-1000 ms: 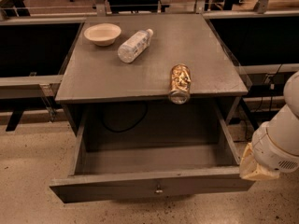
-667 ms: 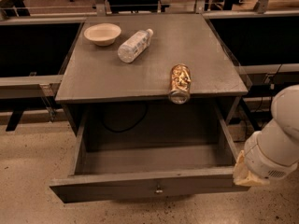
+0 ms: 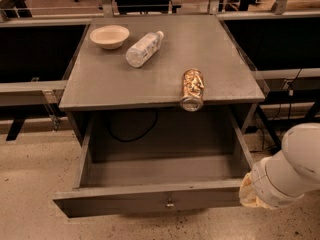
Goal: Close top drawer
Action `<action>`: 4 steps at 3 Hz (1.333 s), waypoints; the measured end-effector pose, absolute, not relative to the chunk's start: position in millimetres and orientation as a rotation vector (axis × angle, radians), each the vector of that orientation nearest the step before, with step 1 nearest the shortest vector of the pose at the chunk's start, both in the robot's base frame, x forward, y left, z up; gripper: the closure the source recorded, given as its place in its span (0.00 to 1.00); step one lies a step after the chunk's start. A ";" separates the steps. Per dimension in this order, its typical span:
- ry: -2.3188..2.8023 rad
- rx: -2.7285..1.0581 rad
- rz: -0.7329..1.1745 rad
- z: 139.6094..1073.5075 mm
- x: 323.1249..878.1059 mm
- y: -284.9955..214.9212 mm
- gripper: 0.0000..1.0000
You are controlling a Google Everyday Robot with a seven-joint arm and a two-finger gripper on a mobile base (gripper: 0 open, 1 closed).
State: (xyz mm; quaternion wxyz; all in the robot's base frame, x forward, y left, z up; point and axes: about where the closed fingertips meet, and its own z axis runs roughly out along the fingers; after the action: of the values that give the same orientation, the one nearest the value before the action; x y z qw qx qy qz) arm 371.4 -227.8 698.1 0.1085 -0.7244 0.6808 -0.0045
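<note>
The top drawer (image 3: 125, 200) is a wide, deep grey drawer pulled fully out of the grey cabinet, with an empty inside and a small metal knob (image 3: 170, 203) at the centre of its front panel. My gripper (image 3: 247, 191) is at the lower right, on the end of the white arm (image 3: 295, 164), and sits against the right end of the drawer's front panel.
On the cabinet top (image 3: 110, 79) are a beige bowl (image 3: 109, 35), a clear plastic bottle on its side (image 3: 142, 49) and a golden drink can lying at the front edge above the drawer. A black cable (image 3: 132, 131) hangs behind the drawer. Dark shelving flanks both sides.
The arm has moved left and down, bringing the gripper in against the drawer's front right corner. The drawer's position looks unchanged.
</note>
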 end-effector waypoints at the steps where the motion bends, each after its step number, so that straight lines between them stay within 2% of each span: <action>1: 1.975 -2.146 -0.027 697.9 373.2 -227.2 0.82; 2: 2.018 -2.176 0.003 679.9 369.4 -224.9 0.51; 4: 2.018 -2.176 0.003 679.9 369.4 -224.9 0.03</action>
State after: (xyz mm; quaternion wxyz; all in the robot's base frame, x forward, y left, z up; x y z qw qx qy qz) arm 369.4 -224.9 679.9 0.0869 -0.7305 0.6774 0.0011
